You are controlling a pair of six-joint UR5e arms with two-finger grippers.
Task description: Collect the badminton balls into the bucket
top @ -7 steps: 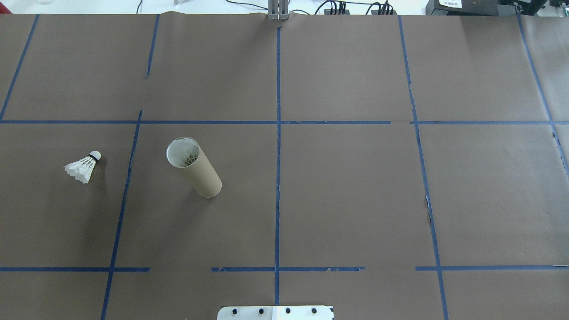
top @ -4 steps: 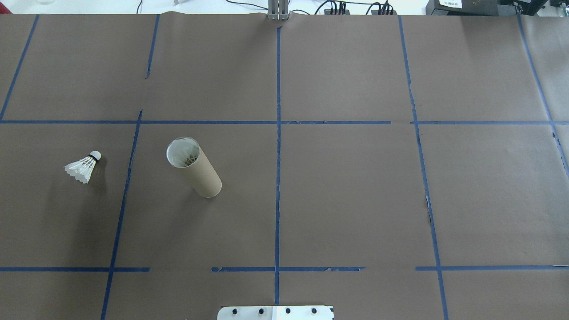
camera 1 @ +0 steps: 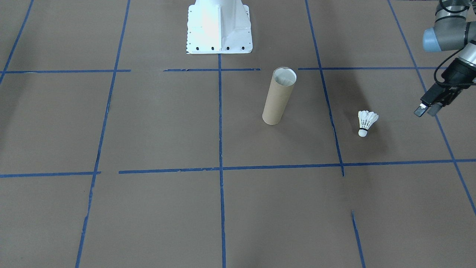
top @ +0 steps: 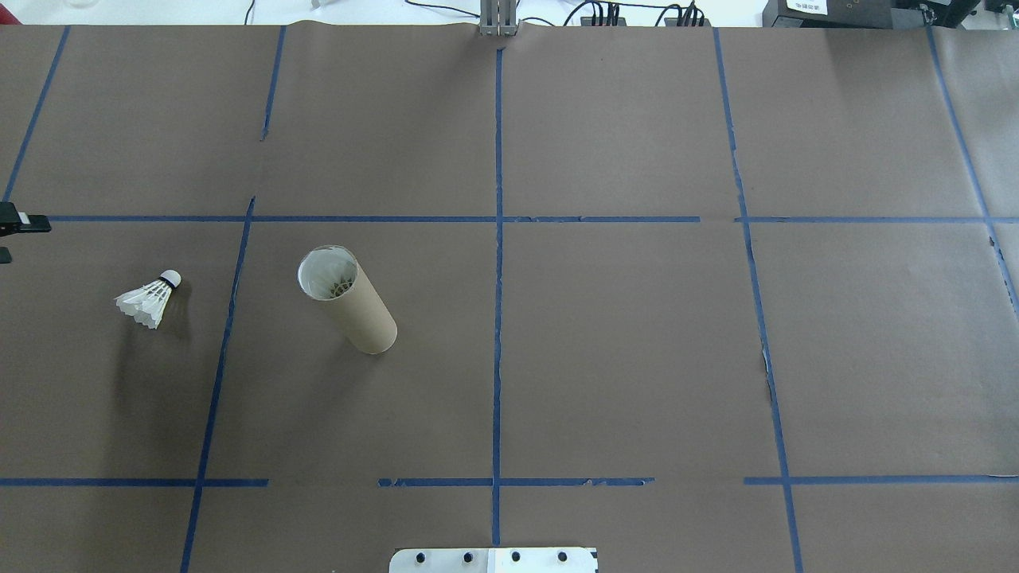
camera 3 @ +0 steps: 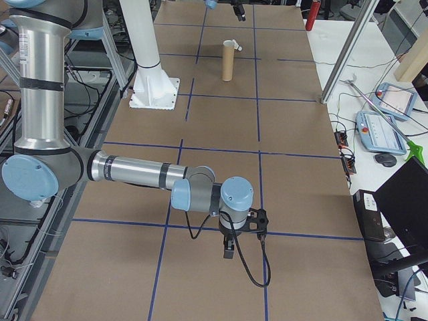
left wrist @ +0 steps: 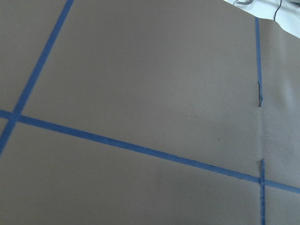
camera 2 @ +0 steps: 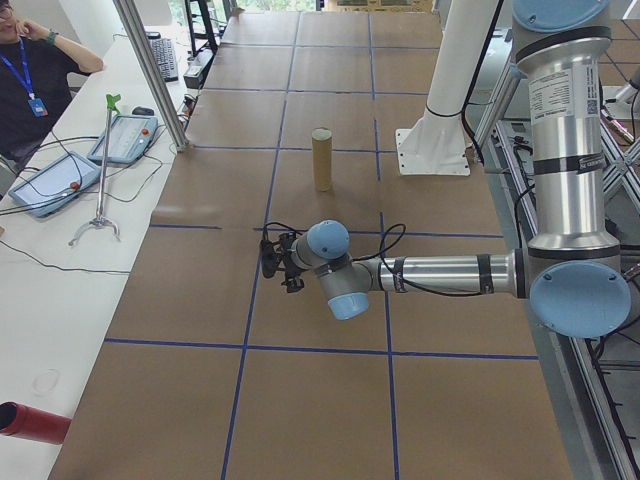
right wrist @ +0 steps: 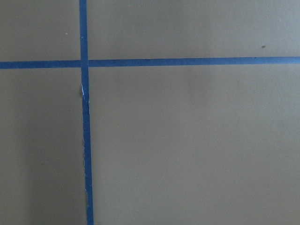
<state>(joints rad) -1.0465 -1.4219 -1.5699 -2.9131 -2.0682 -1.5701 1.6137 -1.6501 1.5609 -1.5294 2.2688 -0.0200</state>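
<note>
Shuttlecock: one white feathered shuttlecock point(top: 150, 301) lies on its side on the brown paper-covered desk point(top: 621, 350), at the left of the overhead view, cork tip pointing up and right, skirt toward the lower left.

Tube: the brown cardboard tube point(top: 348, 299) stands upright just right of the shuttlecock, across a blue tape line point(top: 219, 350), mouth open; white feathers show inside it, so at least one shuttlecock seems already collected.

Left pincer: the left pincer point(camera 1: 426, 108) hangs at the right edge of the front-facing view, above and beside the shuttlecock and apart from it; its fingers point(camera 1: 421, 110) show a narrow gap and hold nothing, so it reads as released.

Right pincer: the right pincer point(camera 3: 237, 235) shows only in the right side view, high over the desk and well away from tube and shuttlecock; whether it is released or clenched cannot be told.

Step in hand: by the look of it, the approach to the loose shuttlecock, with no grasp yet made.

Next move: likely calls for bringing the left pincer down over the shuttlecock, closing gently near the cork rather than on the fragile skirt, then carrying it to the tube's narrow mouth, cork first.
</note>
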